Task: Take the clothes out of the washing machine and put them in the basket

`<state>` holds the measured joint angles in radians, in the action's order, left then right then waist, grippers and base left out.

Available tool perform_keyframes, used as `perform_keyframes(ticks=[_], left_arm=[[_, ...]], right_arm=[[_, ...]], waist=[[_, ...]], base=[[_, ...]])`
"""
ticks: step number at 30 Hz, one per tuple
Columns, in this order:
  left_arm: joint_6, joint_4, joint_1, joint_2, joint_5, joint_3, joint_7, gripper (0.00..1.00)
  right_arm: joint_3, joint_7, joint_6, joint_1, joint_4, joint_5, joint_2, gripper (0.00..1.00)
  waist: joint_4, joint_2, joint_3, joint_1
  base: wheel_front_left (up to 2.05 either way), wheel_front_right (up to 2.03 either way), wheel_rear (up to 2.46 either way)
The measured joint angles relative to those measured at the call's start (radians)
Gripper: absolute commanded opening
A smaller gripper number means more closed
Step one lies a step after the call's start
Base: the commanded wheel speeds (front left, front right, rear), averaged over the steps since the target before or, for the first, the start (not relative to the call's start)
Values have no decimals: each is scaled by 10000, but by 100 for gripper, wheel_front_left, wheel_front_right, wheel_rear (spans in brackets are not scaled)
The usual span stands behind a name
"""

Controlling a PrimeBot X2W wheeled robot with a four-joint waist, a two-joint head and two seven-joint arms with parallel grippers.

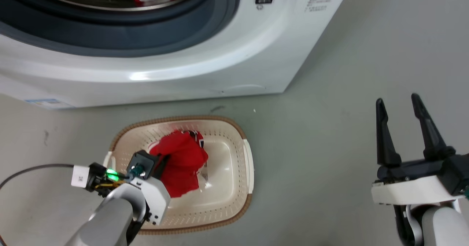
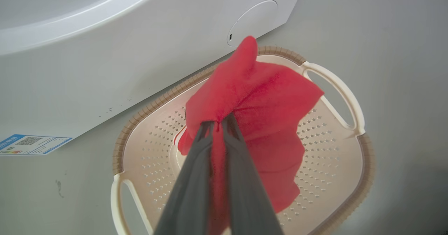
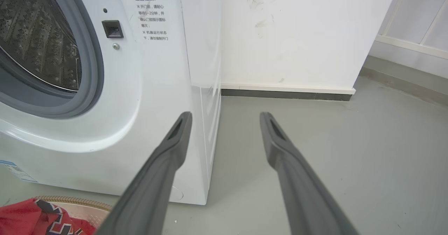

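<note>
Garment (image 2: 259, 102) of red cloth hangs pinched in left tool (image 2: 217, 123) over basket (image 2: 351, 100) (right tool (image 1: 397, 99) splayed wide).

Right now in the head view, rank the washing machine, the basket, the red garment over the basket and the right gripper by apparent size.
1. washing machine, largest even though the frame crops it.
2. basket.
3. right gripper.
4. red garment.

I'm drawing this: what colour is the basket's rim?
Brown, woven-looking. The basket's rim shows best in the left wrist view.
</note>
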<state>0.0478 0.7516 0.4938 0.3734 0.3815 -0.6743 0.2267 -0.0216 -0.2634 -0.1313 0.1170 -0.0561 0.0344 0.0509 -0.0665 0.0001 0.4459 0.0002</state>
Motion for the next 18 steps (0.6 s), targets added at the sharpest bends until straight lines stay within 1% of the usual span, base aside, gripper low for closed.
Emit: perform_keyframes(ticks=[5, 8, 12, 18], left_arm=[[203, 1569, 995, -205, -198, -167, 119, 0], [228, 2376, 1577, -267, -288, -188, 196, 0], [230, 3104, 2166, -397, -334, -155, 286, 0], [226, 4094, 2980, -395, -399, -165, 320, 0]], right_arm=[[77, 0, 0, 426, -174, 144, 2, 100], [240, 0, 0, 544, -272, 192, 4, 100], [424, 0, 0, 562, -374, 299, 2, 100], [476, 0, 0, 661, -520, 535, 2, 100]], waist=[[-289, 0, 1073, 0], [-491, 0, 1675, 1], [-789, 0, 2358, 1], [-1182, 0, 3224, 0]], base=[[0, 0, 0], [0, 0, 0], [0, 0, 0], [0, 0, 0]])
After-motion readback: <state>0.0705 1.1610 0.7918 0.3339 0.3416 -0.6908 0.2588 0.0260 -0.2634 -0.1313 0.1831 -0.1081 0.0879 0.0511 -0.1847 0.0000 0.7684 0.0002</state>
